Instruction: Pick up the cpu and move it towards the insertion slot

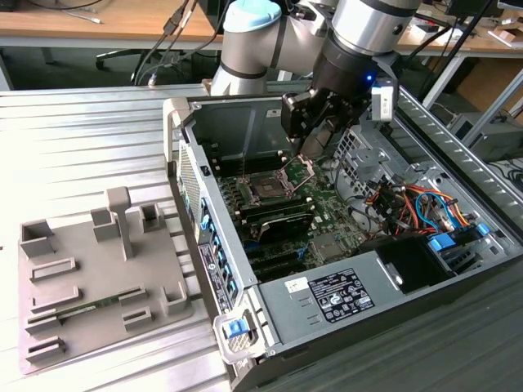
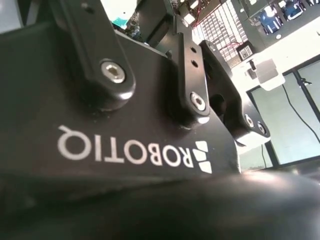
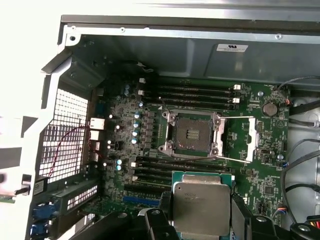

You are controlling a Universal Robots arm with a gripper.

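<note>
Inside the open computer case (image 1: 458,269), the gripper (image 1: 315,135) grasps the cpu (image 3: 201,207) just above the motherboard, near the insertion slot (image 3: 192,134).

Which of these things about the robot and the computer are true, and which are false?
1. The tool holds the cpu. True.
2. The cpu sits inside the insertion slot. False: the first wrist view shows it apart from the slot, in the tool.
3. The insertion slot's retaining plate is swung open. True.
4. The computer case has its side cover on. False: it is open, showing the motherboard.
5. The grey fixture tray lies inside the case. False: it lies beside it.
</note>
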